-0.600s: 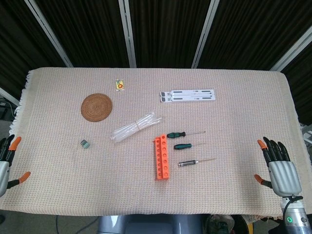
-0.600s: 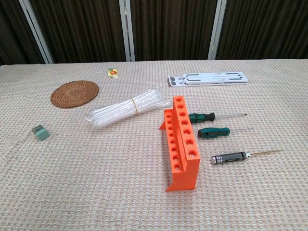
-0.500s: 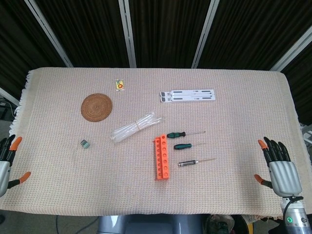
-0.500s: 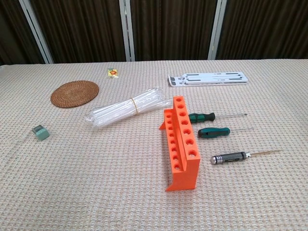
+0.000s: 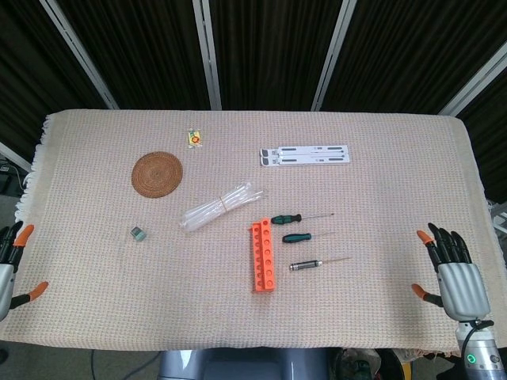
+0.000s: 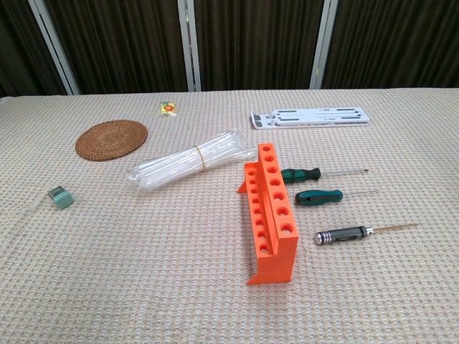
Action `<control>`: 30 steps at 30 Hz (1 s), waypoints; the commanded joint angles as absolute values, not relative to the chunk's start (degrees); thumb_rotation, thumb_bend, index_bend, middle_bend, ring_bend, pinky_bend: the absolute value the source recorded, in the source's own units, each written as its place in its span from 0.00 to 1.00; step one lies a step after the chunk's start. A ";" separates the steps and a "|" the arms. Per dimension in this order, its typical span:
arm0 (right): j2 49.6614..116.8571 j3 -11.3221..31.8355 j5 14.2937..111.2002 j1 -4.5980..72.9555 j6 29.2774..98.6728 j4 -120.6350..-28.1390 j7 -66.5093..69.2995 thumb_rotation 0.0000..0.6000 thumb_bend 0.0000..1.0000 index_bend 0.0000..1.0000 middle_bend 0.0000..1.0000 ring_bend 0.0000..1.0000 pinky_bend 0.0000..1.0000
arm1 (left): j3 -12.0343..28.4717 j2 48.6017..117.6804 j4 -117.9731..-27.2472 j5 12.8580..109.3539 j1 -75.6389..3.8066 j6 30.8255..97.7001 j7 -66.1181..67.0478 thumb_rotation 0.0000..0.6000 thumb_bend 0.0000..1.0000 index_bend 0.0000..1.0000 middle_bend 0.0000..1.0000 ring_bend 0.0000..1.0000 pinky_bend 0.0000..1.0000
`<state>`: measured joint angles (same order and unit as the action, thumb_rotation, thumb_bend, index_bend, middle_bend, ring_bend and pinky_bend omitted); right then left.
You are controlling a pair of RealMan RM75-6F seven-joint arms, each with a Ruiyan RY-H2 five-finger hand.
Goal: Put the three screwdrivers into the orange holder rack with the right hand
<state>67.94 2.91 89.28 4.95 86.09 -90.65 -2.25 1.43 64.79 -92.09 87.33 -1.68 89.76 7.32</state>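
Note:
The orange holder rack stands near the middle of the table, its holes empty. Right of it lie three screwdrivers: a dark green-handled one, a teal-handled one, and a black metal-handled one. My right hand hovers at the table's front right corner, fingers spread, holding nothing. My left hand shows at the front left edge, also spread and empty. Neither hand appears in the chest view.
A bundle of clear tubes lies left of the rack. A round woven coaster, a small green block, a yellow packet and a white folding stand sit farther off on the woven cloth.

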 commanded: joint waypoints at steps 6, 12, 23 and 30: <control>68.36 3.25 90.47 6.11 85.70 -90.22 -1.05 1.00 0.13 0.20 0.01 0.00 0.00 | 1.61 64.36 -92.47 87.37 -2.04 89.24 7.39 1.00 0.06 0.00 0.00 0.00 0.00; 68.05 3.62 91.57 7.70 84.52 -91.63 1.01 1.00 0.21 0.31 0.05 0.00 0.00 | 2.01 64.17 -92.84 87.26 -2.54 88.80 8.16 1.00 0.06 0.00 0.00 0.00 0.00; 64.98 4.65 89.98 17.31 68.80 -99.53 -1.09 1.00 0.23 0.36 0.07 0.00 0.00 | 2.91 63.84 -93.56 87.12 -3.84 87.83 9.80 1.00 0.06 0.00 0.00 0.00 0.00; 66.00 7.46 83.33 24.12 58.84 -103.03 -6.13 1.00 0.24 0.38 0.08 0.00 0.00 | 3.07 63.41 -93.65 86.06 -4.43 86.39 10.06 1.00 0.06 0.00 0.00 0.00 0.00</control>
<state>65.67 6.41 85.23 22.20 60.92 -101.81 -4.53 3.02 63.45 -93.65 86.11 -4.38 86.43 10.03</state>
